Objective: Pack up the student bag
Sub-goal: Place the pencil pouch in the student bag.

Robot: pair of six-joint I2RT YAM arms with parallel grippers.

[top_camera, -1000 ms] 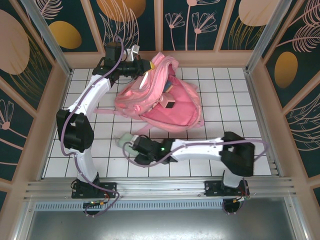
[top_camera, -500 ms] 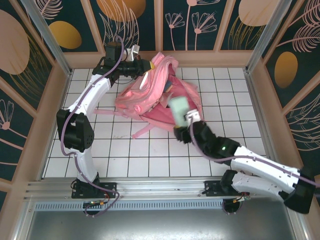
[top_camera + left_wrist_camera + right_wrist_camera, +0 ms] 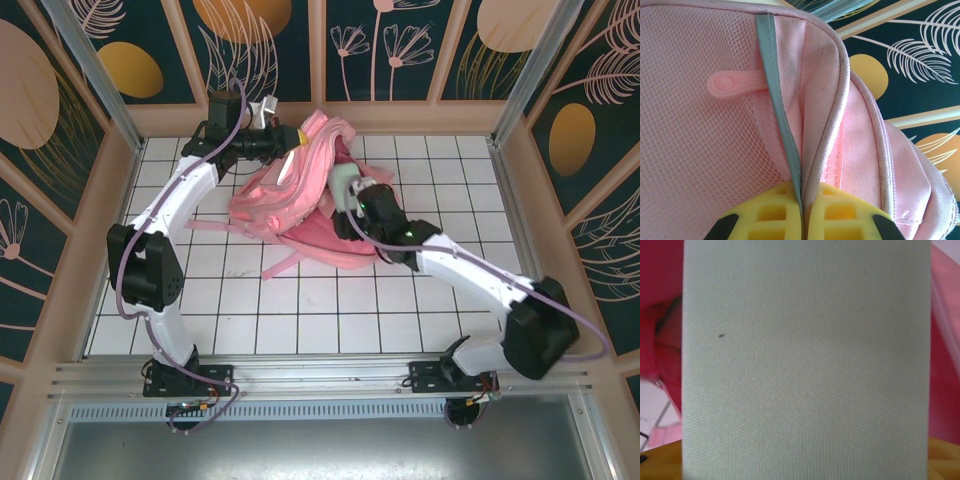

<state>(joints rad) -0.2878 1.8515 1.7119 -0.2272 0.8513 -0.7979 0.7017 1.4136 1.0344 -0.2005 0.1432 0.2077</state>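
Observation:
The pink student bag (image 3: 290, 200) lies at the back middle of the table, its top edge lifted. My left gripper (image 3: 291, 136) is shut on that edge: in the left wrist view the yellow fingers (image 3: 765, 215) pinch a grey reflective strip (image 3: 776, 95) and pink piping of the student bag (image 3: 700, 130) between them. My right gripper (image 3: 354, 194) is shut on a pale green fabric-covered case (image 3: 345, 183) and holds it at the bag's open mouth. In the right wrist view the case (image 3: 805, 360) covers the jaws, with the bag's deep pink inside (image 3: 660, 335) around it.
A pink strap (image 3: 285, 262) trails from the bag toward the near side over the white gridded table (image 3: 300, 320). Wooden walls close in the back and both sides. A pink zip pull (image 3: 730, 84) lies on the mesh pocket.
My right arm has swung from the near left of the table up to the bag's mouth, carrying the pale green case. The left gripper has kept its hold on the bag's edge.

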